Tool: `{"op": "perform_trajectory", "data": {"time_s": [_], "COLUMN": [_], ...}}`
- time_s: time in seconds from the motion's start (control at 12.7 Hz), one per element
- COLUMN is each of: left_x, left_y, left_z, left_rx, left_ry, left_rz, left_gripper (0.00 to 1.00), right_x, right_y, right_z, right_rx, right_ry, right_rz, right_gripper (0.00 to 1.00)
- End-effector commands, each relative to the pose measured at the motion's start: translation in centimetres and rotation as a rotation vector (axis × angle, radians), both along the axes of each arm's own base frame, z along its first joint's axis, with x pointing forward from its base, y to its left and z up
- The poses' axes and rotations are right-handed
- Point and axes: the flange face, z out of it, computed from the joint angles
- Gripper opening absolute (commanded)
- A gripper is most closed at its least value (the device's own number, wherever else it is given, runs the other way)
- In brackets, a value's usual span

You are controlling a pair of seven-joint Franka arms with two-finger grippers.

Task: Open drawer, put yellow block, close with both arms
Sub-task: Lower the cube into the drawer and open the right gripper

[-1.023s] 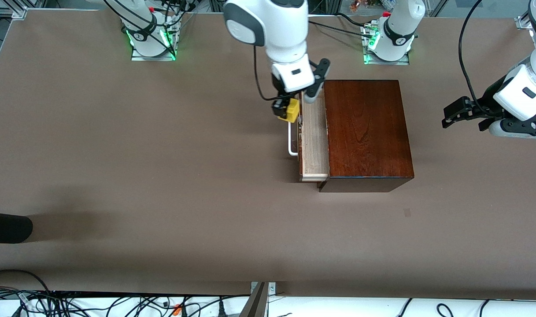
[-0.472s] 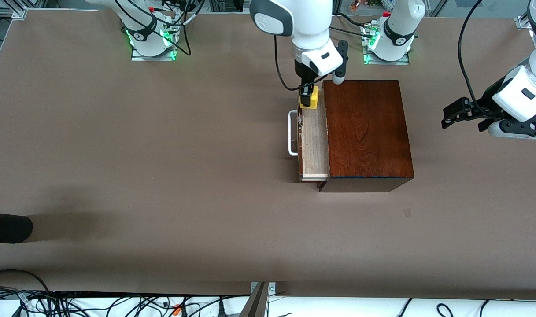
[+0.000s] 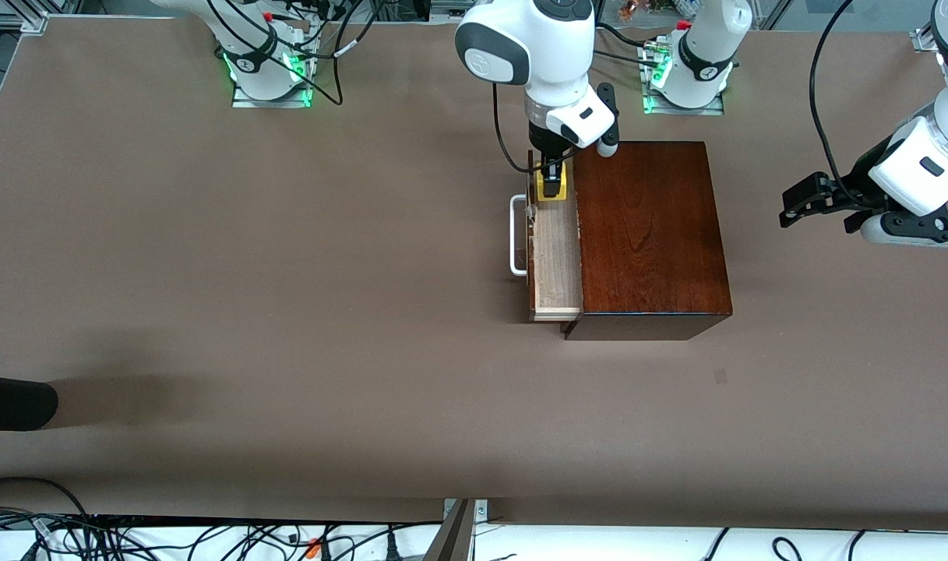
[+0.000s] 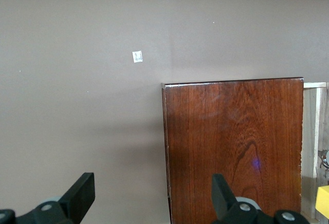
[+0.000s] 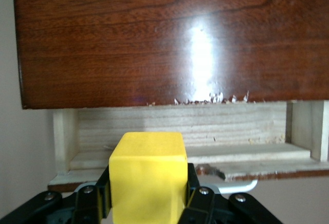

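Note:
The reddish-brown wooden box (image 3: 645,234) sits mid-table with its drawer (image 3: 555,265) pulled out toward the right arm's end, pale-wood tray showing, white bar handle (image 3: 516,238) on the front. My right gripper (image 3: 551,184) is shut on the yellow block (image 3: 552,190) and holds it over the drawer's end closest to the robot bases. In the right wrist view the yellow block (image 5: 148,175) sits between the black fingers above the drawer tray (image 5: 180,131). My left gripper (image 3: 802,204) hangs open off the box's side at the left arm's end, its fingers (image 4: 82,196) wide apart.
A small pale mark (image 3: 720,376) lies on the brown table nearer the front camera than the box. A dark object (image 3: 14,401) pokes in at the table's edge toward the right arm's end. Cables run along the front edge.
My right gripper has carried the yellow block from above the handle side to over the open drawer's tray and lowered slightly. The left arm has stayed put.

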Motion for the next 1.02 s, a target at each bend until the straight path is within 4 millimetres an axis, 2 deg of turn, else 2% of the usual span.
{"op": "perform_trajectory", "data": {"time_s": [0.0, 0.24, 0.63, 0.94], "left_x": [0.5, 0.5, 0.5, 0.5], "left_y": [0.0, 0.0, 0.0, 0.3], "left_z": [0.5, 0.5, 0.5, 0.5], "left_rx": [-0.012, -0.012, -0.012, -0.012], "left_ry": [-0.006, -0.006, -0.006, -0.006], "left_rz": [-0.017, -0.017, -0.017, -0.011], "left_gripper": [1.0, 1.0, 1.0, 1.0], "right_x": [1.1, 1.7, 1.9, 1.9], "right_y": [0.8, 1.0, 0.9, 0.8], "right_z": [-1.8, -3.7, -5.2, -7.4], "right_rx": [0.013, 0.019, 0.003, -0.023], "right_ry": [-0.028, -0.046, -0.037, -0.019], "right_rz": [0.027, 0.034, 0.03, 0.024], "right_gripper": [0.14, 0.14, 0.14, 0.14]}}
